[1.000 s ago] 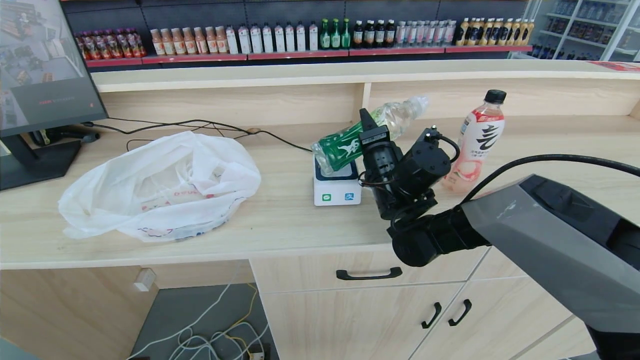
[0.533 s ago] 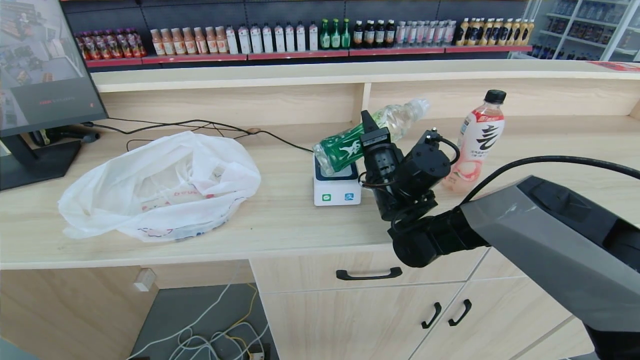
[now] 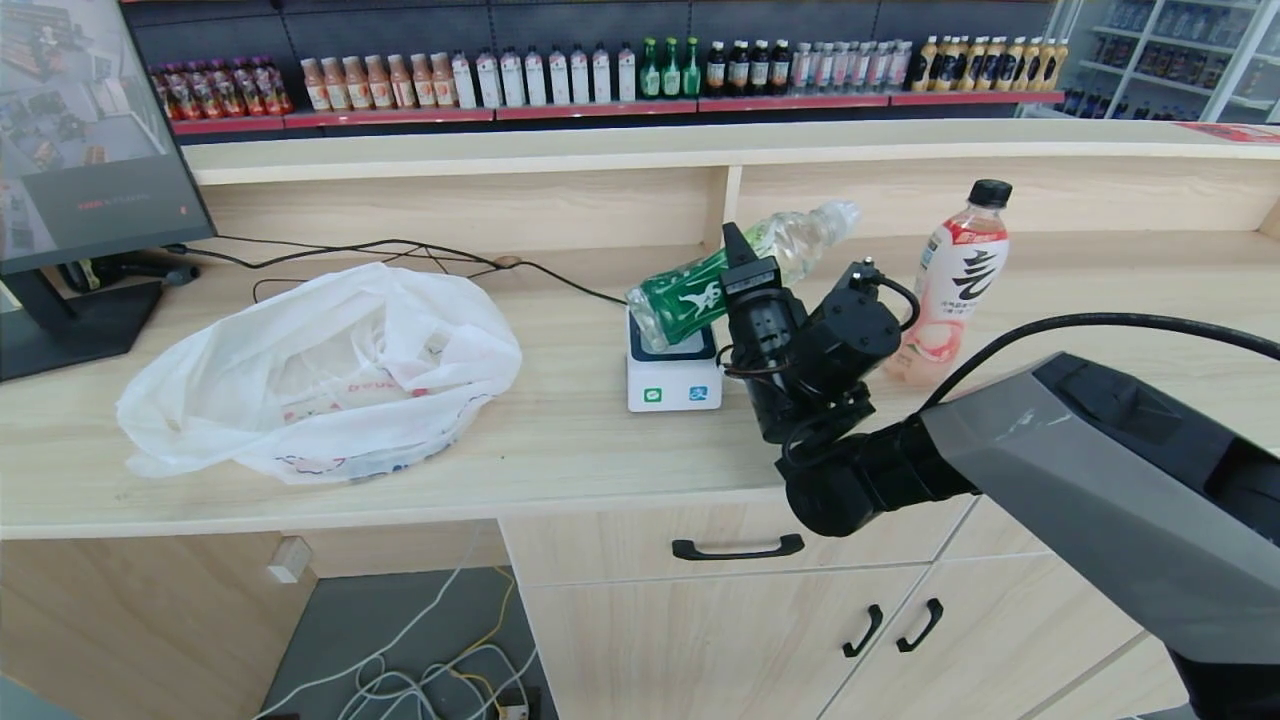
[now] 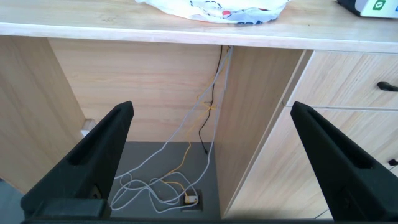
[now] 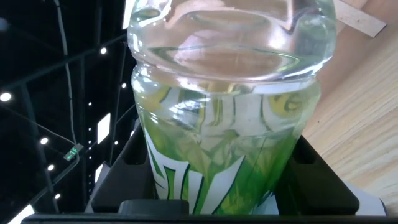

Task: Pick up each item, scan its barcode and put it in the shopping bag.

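My right gripper (image 3: pixel 742 268) is shut on a clear water bottle with a green label (image 3: pixel 700 285), held tilted on its side just above the white barcode scanner box (image 3: pixel 672 380) at the counter's middle. In the right wrist view the green-label bottle (image 5: pixel 227 124) sits between the fingers. A pink drink bottle with a black cap (image 3: pixel 955 285) stands upright to the right of the gripper. The white plastic shopping bag (image 3: pixel 320 370) lies open on the counter to the left. My left gripper (image 4: pixel 211 162) hangs open in front of the counter's edge, facing the space under the counter.
A monitor on a stand (image 3: pixel 80 160) is at the far left, with black cables (image 3: pixel 400 250) running along the back of the counter. A raised shelf wall (image 3: pixel 700 190) backs the counter. Drawers with black handles (image 3: pixel 738 548) are below. Loose wires (image 4: pixel 180 186) lie on the floor.
The green-label bottle and right gripper have dipped very slightly toward the scanner; otherwise nothing has moved.
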Controlling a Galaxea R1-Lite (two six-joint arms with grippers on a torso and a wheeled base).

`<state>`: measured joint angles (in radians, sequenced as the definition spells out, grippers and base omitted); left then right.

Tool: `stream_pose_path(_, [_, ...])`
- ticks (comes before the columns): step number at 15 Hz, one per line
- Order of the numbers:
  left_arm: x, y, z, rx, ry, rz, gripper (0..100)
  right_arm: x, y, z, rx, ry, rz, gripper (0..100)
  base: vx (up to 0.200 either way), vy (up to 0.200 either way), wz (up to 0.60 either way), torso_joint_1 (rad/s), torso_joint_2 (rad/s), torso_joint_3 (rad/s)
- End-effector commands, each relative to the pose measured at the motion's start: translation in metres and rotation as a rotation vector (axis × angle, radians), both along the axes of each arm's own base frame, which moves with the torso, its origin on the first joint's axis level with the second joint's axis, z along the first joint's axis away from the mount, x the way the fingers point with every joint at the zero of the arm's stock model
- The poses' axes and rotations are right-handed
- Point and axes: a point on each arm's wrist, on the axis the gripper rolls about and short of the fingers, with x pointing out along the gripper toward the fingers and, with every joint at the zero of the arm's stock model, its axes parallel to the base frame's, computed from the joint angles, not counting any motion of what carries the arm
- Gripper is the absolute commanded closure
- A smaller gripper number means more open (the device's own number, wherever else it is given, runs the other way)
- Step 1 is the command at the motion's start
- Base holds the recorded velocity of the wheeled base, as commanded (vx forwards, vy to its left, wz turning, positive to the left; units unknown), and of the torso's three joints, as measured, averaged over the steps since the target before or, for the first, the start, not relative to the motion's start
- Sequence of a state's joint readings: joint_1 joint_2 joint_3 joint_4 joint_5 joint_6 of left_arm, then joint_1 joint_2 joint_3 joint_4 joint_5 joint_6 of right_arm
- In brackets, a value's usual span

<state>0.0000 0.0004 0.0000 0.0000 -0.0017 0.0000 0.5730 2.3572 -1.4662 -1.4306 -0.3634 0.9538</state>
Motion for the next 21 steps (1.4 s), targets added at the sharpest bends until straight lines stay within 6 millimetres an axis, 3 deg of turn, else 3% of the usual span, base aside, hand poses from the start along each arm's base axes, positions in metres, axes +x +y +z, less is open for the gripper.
stream_pose_path(1, [0.000, 0.000, 0.000, 0.000, 0.000, 0.000, 0, -0.001, 0.000, 0.002, 0.001, -0.004, 0.003, 100, 0.000, 0.000, 0.00, 0.000, 0.00, 0.000])
stream_pose_path(9, [0.000, 0.000, 0.000, 0.000, 0.000, 0.000, 0, -0.004, -0.002, 0.010, 0.013, -0.025, 0.003, 100, 0.000, 0.000, 0.00, 0.000, 0.00, 0.000])
stream_pose_path(16, [0.000, 0.000, 0.000, 0.000, 0.000, 0.000, 0, -0.029, -0.009, 0.054, 0.035, -0.094, 0.010, 100, 0.000, 0.000, 0.00, 0.000, 0.00, 0.000])
stream_pose_path(21, [0.000, 0.000, 0.000, 0.000, 0.000, 0.000, 0, -0.045, -0.014, 0.069, -0.116, -0.266, 0.010, 100, 0.000, 0.000, 0.00, 0.000, 0.00, 0.000])
